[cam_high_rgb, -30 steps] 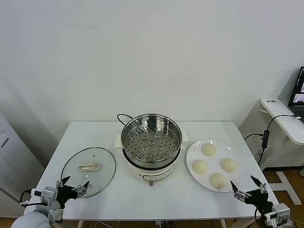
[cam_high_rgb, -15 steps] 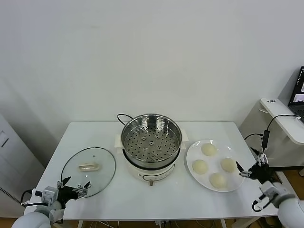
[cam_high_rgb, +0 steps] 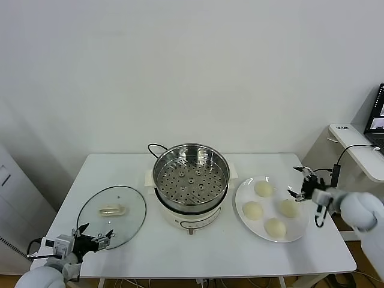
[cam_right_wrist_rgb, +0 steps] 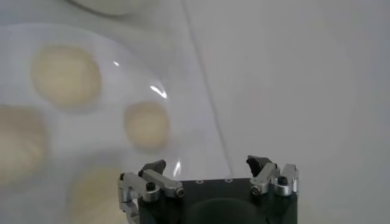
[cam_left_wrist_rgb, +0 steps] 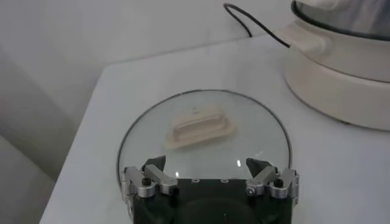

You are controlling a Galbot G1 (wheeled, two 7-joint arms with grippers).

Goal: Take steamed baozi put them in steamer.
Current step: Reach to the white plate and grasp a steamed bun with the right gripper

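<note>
Right pincer (cam_high_rgb: 301, 183) released, above the plate (cam_high_rgb: 241, 195) rim beside four buns (cam_high_rgb: 252, 210). Left pincer (cam_high_rgb: 93, 234) released at the table (cam_high_rgb: 198, 249) edge. Steamer (cam_high_rgb: 191, 177) empty.

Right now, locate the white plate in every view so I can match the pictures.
Head view: white plate on the table, right of the steamer, holding four baozi.
Left wrist view: not in it; glass lid instead.
Right wrist view: plate rim ahead of the pincer.
Shared landmark: the baozi.
</note>
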